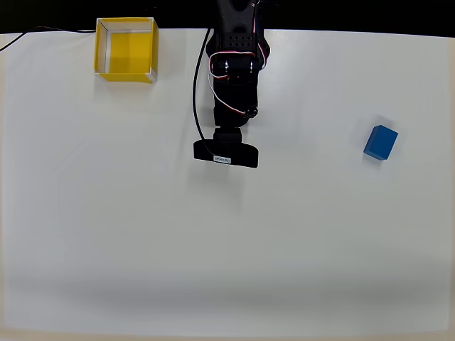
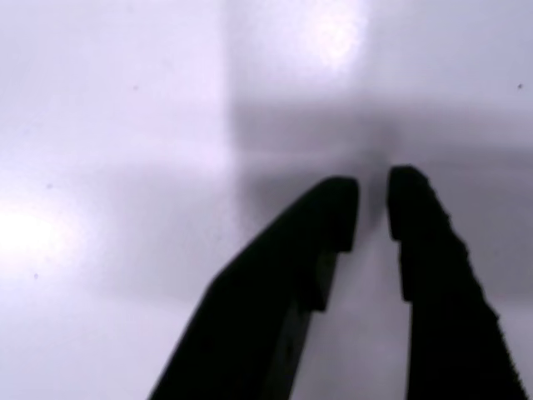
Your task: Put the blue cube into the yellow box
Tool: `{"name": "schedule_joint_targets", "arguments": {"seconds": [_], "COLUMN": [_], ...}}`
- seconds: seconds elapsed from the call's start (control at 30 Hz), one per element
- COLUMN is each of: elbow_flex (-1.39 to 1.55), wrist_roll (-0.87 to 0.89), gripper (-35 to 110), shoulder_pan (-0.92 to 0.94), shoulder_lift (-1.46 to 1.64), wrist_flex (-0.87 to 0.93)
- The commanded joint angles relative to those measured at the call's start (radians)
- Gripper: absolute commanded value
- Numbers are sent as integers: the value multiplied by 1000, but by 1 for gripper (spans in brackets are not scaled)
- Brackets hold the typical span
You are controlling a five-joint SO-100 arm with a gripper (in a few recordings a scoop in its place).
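The blue cube [image 1: 380, 142] lies on the white table at the right in the overhead view, standing alone. The yellow box [image 1: 126, 50] sits at the table's far left corner, open side up, with nothing inside. My black arm [image 1: 234, 71] reaches from the far edge towards the middle, between the two, and its wrist block [image 1: 226, 153] covers the fingers from above. In the wrist view my gripper [image 2: 373, 196] hangs over bare table. Its two dark fingers are nearly together, with a thin slit between the tips and nothing held.
The white table [image 1: 227, 249] spreads wide in front of the arm and to both sides. A black cable [image 1: 200, 92] runs down the arm's left side. The table's far edge meets a dark strip at the top.
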Motion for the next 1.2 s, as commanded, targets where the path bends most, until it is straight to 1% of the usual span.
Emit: {"name": "schedule_joint_targets", "arguments": {"seconds": [0.0, 0.37, 0.47, 0.53, 0.57, 0.63, 0.73, 0.83, 1.03, 1.17], "elbow_flex": [26, 26, 26, 14, -9, -106, -330, -546, -974, -1203], "wrist_roll": [17, 15, -15, 2, 25, 75, 169, 250, 453, 586], "gripper": [0, 0, 0, 0, 0, 1, 5, 13, 23, 35], "shoulder_pan": [-14, -17, -21, -41, -48, -61, -95, -135, -219, -273], "shoulder_lift": [25, 25, 23, 9, -32, -150, -322, -502, -870, -1043], "wrist_flex": [15, 15, 17, -12, -58, -140, -183, -196, -201, -192]}}
